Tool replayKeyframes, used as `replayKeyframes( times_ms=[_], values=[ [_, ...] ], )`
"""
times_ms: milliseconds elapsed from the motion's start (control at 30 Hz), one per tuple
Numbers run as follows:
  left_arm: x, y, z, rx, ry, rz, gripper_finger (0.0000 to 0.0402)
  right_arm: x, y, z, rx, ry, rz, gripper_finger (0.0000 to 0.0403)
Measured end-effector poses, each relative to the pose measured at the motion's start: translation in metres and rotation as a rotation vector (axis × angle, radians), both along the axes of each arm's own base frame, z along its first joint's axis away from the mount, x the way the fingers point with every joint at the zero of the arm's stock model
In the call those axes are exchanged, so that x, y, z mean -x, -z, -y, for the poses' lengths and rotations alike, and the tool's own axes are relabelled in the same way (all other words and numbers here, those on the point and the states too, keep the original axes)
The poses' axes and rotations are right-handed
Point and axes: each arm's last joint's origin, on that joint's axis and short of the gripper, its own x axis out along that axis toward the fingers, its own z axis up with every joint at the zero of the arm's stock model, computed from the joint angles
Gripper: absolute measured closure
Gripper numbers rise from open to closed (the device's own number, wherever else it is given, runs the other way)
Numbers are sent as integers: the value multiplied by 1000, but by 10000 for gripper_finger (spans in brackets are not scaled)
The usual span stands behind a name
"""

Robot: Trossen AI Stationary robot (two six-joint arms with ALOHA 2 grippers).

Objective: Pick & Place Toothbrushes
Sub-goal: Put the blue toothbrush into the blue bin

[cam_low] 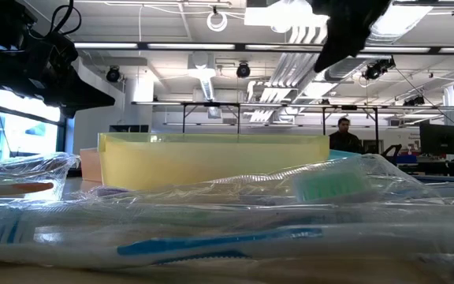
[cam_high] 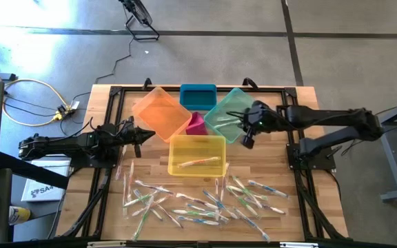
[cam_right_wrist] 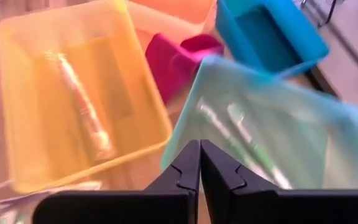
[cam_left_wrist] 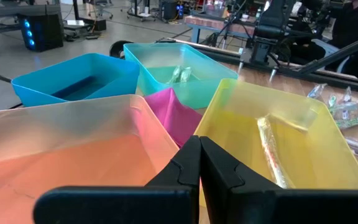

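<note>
Wooden counter (cam_high: 267, 207) on grey concrete floor. High view: toothbrushes (cam_high: 205, 203) scattered along the near counter, one in the yellow bin (cam_high: 197, 154); left gripper (cam_high: 143, 133) beside the orange bin (cam_high: 160, 111), jaws clenched, empty; right gripper (cam_high: 248, 140) over the teal bin (cam_high: 229, 114), jaws clenched, empty. Low view: wrapped toothbrushes up close, yellow bin behind, a person far back in the room. Left wrist view: jaws pressed together over the orange bin, blue bin (cam_left_wrist: 73, 81) and pink bin (cam_left_wrist: 173, 115) beyond. Right wrist view: jaws clenched above the teal bin, two green-accented toothbrushes inside.
</note>
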Motion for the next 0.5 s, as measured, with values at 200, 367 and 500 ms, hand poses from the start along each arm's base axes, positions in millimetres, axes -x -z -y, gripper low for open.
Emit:
replayKeyframes(
  times_ms=[200,367,500],
  values=[
    [0,0,0,0,0,0,402,13,4,-23,-93,24,-75,398],
    [0,0,0,0,0,0,402,22,9,-40,-177,85,-136,398],
    [0,0,0,0,0,0,402,28,11,-51,-212,143,-164,398]
  ],
)
